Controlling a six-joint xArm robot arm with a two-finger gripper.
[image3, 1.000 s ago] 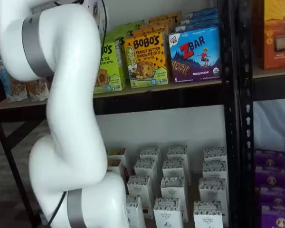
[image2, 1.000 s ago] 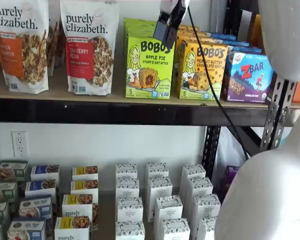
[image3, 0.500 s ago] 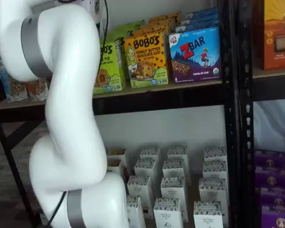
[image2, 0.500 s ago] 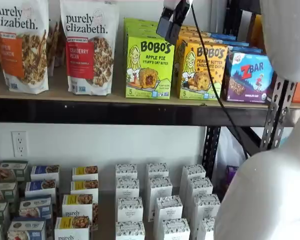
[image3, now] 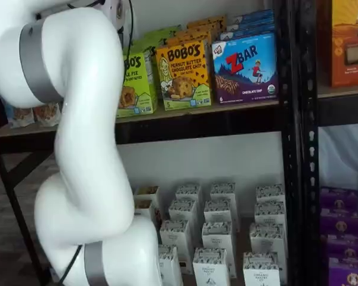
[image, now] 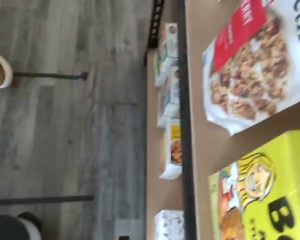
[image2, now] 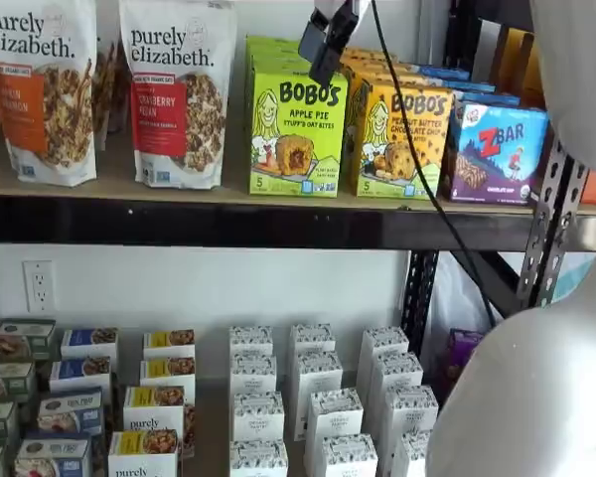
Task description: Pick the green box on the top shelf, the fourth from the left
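In both shelf views your biggest sight is the white arm [image3: 77, 149], bulking across the frame in front of the rack. Behind it runs the top shelf [image2: 228, 224], its tan board fronted by a thick black rail. On it, from large to small, you have two purely elizabeth granola bags [image2: 179, 89], then the green box [image2: 296, 129], standing upright at the shelf's front edge with more green cartons lined up behind it. Just beside it on one side is the yellow-orange Bobo's box [image2: 402, 139], and past that the blue ZBar box [image2: 497, 149].

The gripper [image2: 326, 45] hangs from the top edge in a shelf view, its black fingers seen side-on above the green box's upper right corner, apart from the carton. You cannot make out a gap there, yet the jaws are spread as wide as they go, with nothing between them. A black cable [image2: 417, 149] trails down beside it.

In the wrist view, turned on its side, you see the green box's [image: 265, 195] cartoon girl, the cranberry bag next to it, and the grey wood floor [image: 65, 125].
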